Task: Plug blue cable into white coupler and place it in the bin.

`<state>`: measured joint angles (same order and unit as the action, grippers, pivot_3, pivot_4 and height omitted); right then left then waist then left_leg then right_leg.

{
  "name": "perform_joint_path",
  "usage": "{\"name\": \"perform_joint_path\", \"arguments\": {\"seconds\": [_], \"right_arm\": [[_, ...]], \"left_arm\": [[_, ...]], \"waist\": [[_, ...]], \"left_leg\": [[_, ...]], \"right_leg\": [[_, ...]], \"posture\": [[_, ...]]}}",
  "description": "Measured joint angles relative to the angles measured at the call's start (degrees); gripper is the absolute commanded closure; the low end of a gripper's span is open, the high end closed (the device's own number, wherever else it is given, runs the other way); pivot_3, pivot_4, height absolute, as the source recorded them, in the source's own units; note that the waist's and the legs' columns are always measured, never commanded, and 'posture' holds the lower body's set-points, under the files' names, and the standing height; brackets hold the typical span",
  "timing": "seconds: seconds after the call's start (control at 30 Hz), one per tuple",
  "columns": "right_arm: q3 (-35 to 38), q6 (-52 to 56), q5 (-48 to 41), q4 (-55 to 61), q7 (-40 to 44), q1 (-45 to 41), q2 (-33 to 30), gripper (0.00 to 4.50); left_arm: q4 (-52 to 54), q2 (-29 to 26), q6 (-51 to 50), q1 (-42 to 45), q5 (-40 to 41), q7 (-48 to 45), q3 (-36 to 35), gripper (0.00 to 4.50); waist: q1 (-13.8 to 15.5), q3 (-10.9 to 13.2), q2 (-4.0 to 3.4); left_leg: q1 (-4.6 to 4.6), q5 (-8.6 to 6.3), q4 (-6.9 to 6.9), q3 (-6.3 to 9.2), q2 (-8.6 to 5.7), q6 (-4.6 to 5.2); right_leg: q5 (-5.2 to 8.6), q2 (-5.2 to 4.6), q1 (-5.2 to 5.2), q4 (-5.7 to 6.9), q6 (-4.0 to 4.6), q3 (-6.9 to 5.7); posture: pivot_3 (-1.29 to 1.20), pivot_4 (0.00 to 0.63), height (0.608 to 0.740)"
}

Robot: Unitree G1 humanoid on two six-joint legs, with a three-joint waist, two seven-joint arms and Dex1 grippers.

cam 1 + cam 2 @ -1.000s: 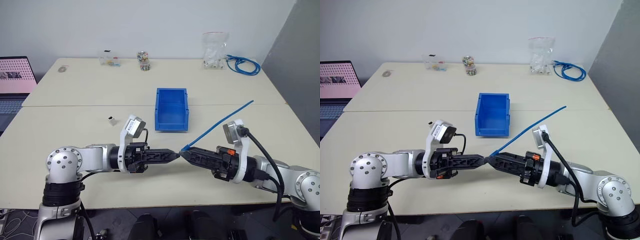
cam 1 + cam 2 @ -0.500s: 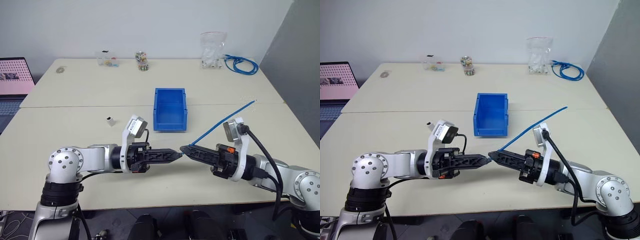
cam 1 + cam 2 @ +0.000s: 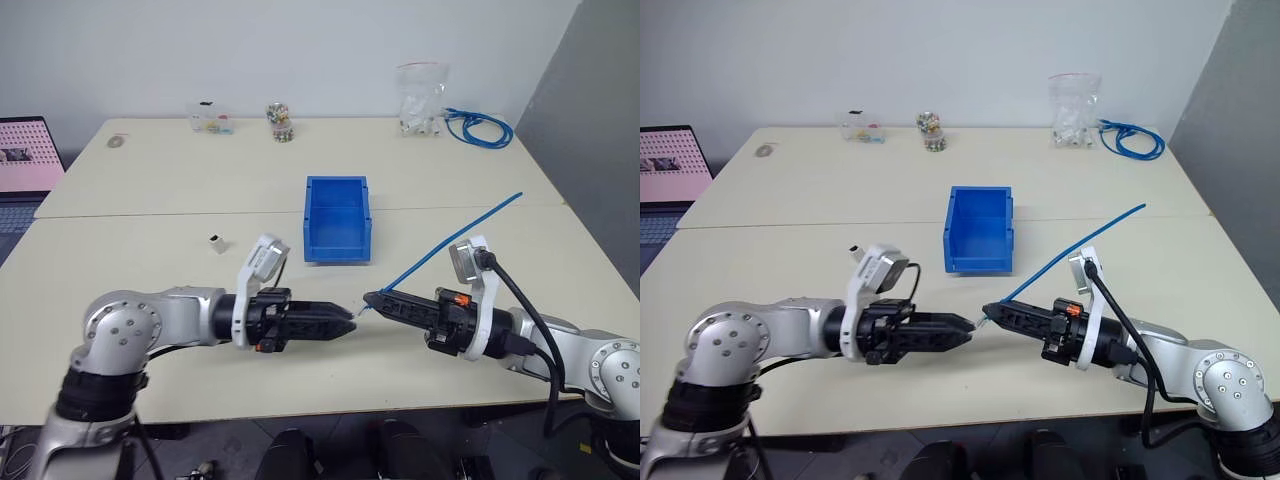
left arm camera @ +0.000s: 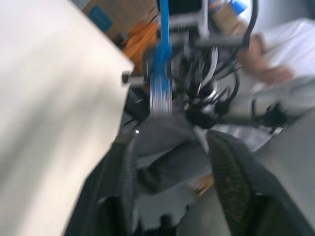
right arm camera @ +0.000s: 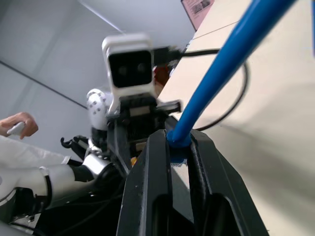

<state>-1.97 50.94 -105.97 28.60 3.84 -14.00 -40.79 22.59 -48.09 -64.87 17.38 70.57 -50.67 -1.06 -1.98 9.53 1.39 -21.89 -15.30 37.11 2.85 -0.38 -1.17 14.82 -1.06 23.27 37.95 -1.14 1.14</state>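
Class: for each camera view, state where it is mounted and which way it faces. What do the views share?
Head stereo pair: looks down over table, bin, both arms.
Left wrist: along open left gripper, facing blue cable.
Right wrist: along right gripper shut on the cable, facing the left gripper.
Shared: the blue cable.
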Motion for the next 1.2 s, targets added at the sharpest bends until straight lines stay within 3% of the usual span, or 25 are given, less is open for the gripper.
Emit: {"name": "perform_joint_path", "arguments": {"seconds": [0.07, 0.2, 0.23, 0.47, 0.6, 0.77, 1.13, 1.2], "right_arm": [[0.94, 0.43, 1.95, -2.55, 1.6, -0.73, -1.43, 4.34], [1.33, 1.99, 6.05, -6.82, 5.47, -2.57, -2.32, 4.34], [1.37, 2.29, 8.04, -7.97, 6.94, -3.58, -2.46, 4.34], [1.32, 4.11, 13.31, -12.17, 11.1, -7.67, -1.42, 4.34], [1.01, 5.06, 18.04, -15.19, 12.5, -10.87, 0.33, 4.34], [0.94, 6.87, 20.78, -15.99, 13.18, -12.02, 1.72, 4.34], [4.28, 9.71, 21.44, -15.18, 12.3, -11.52, 1.74, 4.34], [4.86, 9.96, 21.42, -14.94, 12.03, -11.28, 1.74, 4.34]], "left_arm": [[1.33, -4.73, 6.7, -4.56, -9.81, -2.52, 0.51, 0.93], [1.13, -1.38, 17.11, -8.11, -24.8, 7.69, -1.61, 0.23], [1.19, 2.61, 19.41, -8.77, -30.68, 15.72, -2.21, 0.07], [0.14, 23.72, 23.68, -10.06, -53.77, 51.23, -2.65, 0.07], [-10.67, 38.0, 27.03, -6.08, -63.08, 68.34, -4.55, 0.07], [-27.87, 46.53, 37.46, 4.55, -68.26, 77.86, -5.1, 0.07], [-56.47, 47.17, 54.78, 20.84, -68.27, 83.24, -12.98, 0.07], [-59.38, 46.61, 56.29, 22.32, -67.95, 82.85, -13.47, 0.43]], "waist": [[0.28, 0.04, -0.09], [1.38, 0.1, -0.1], [1.68, 0.1, -0.09], [2.08, 0.17, 0.05], [2.43, 0.16, 0.17], [3.41, 0.16, 0.19], [3.31, 0.16, 0.19], [3.29, 0.16, 0.19]], "left_leg": [[0.04, 0.0, -0.08, 0.03, -0.05, 0.0], [-0.06, 0.0, -0.07, 0.22, 0.0, 0.0], [-0.09, 0.0, -0.06, 0.22, 0.0, 0.0], [-0.22, 0.0, 0.0, 0.2, -0.06, 0.0], [-0.22, 0.0, 0.12, 0.2, -0.08, 0.0], [-0.5, 0.0, 0.48, 0.15, -0.09, 0.01], [-0.65, -0.02, 0.79, 0.04, -0.1, 0.04], [-0.65, -0.02, 0.79, 0.04, -0.11, 0.04]], "right_leg": [[0.07, -0.06, 0.01, 0.02, 0.12, 0.04], [0.08, -0.11, 0.0, -0.03, 0.13, -0.09], [0.06, -0.12, -0.02, -0.07, 0.1, -0.09], [-0.22, -0.21, -0.01, -0.19, 0.14, -0.07], [-0.25, -0.2, -0.06, -0.14, 0.09, -0.13], [-0.33, -0.17, -0.06, -0.07, 0.16, -0.3], [-0.41, -0.08, -0.04, 0.03, 0.01, -0.37], [-0.41, -0.08, -0.04, 0.04, 0.01, -0.37]], "posture": [[0.0, 0.15, 0.74], [0.0, 0.15, 0.74], [0.0, 0.15, 0.74], [0.0, 0.15, 0.74], [0.0, 0.15, 0.74], [0.0, 0.15, 0.74], [0.0, 0.15, 0.74], [0.0, 0.15, 0.74]]}}
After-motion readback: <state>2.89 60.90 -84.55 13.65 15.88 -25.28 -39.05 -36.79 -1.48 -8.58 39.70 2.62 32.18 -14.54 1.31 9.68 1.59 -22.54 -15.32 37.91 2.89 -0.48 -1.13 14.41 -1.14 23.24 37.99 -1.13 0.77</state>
